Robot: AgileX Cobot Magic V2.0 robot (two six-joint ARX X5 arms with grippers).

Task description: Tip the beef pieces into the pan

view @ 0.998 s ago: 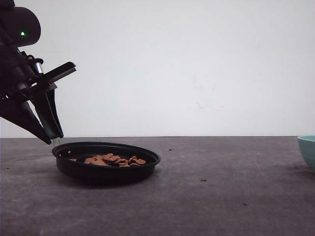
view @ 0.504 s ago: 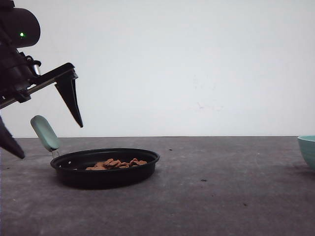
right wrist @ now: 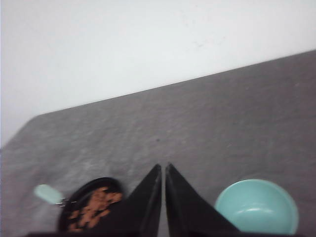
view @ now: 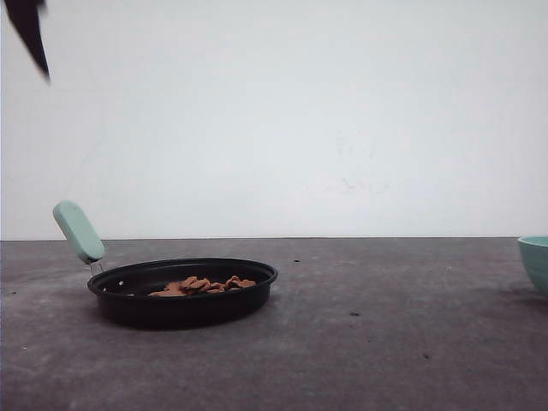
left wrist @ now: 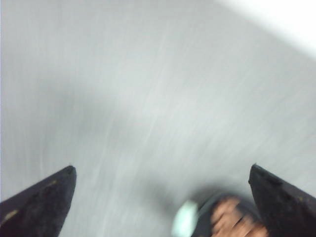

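**Pan left, bowl far right**

On the worktop point(view: 360, 342) the pan point(view: 184, 291) sits toward 9 o'clock, its handle point(view: 79, 231) rising at 10 o'clock of the rim. The beef pieces point(view: 204, 284) lie inside it. The bowl point(view: 536, 261) stands well apart at 3 o'clock, at the edge.

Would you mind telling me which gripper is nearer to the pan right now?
Probably the left gripper: raised above the pan, open, its handle just below. The right gripper sits shut, farther back, between pan and teal bowl.
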